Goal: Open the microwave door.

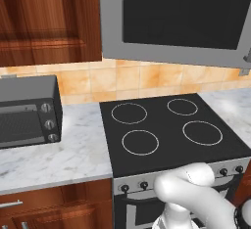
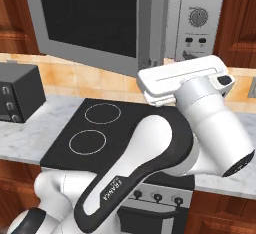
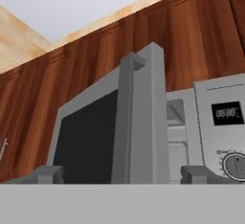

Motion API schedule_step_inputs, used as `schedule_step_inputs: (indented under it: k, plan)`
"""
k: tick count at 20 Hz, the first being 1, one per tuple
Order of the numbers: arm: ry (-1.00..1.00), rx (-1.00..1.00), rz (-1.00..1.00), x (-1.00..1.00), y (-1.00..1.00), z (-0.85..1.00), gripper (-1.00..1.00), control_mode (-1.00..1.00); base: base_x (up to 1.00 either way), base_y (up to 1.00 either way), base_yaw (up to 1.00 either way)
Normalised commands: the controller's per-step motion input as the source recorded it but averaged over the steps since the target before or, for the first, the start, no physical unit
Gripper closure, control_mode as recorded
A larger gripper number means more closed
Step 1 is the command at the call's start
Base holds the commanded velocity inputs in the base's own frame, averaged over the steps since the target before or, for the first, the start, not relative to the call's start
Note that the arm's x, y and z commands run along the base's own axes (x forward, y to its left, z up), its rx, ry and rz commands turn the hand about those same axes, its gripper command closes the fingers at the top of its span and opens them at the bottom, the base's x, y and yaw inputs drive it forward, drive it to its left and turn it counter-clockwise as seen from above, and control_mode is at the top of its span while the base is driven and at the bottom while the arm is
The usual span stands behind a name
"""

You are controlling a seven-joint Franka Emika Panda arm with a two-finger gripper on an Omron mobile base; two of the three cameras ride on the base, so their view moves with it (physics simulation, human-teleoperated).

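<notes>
The claw (image 3: 122, 174) stands with its two dark tips wide apart and holds nothing; in the hand view they rise at the bottom, one to each side of the free edge of the microwave door (image 3: 103, 137). That door, a grey frame around black glass, stands swung out from the microwave (image 2: 197, 18), and a gap at its handle side shows the pale inner cavity. To 3 o'clock of the door in the hand view sits the grey control panel (image 3: 227, 132) with a digital display and a round dial. The microwave hangs among reddish-brown wooden wall cabinets (image 1: 49, 20), under a pale ceiling. Below it, at 6 o'clock in the left base view, lies a black cooktop (image 1: 171, 125) with four ringed burners and a row of knobs on its front. A white marbled bench (image 1: 59, 154) runs to either side, backed by orange-tan wall tiles (image 1: 132, 79). At 9 o'clock of the cooktop a small dark grey toaster oven (image 1: 27, 110) with three knobs stands on the bench.
</notes>
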Motion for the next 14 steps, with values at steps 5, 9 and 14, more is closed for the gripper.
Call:
schedule_step_inputs:
  k: [5, 9, 14]
  plan:
    - [0.0, -0.23, 0.02, 0.28, -0.21, -0.19, -1.0, -1.0, 0.0, 0.0, 0.0]
    - [0.0, -0.34, 0.06, 0.79, 0.0, -0.58, -1.0, -1.0, 0.0, 0.0, 0.0]
    - [-0.03, -0.32, 0.02, 0.82, -0.05, -0.45, -1.0, -1.0, 0.0, 0.0, 0.0]
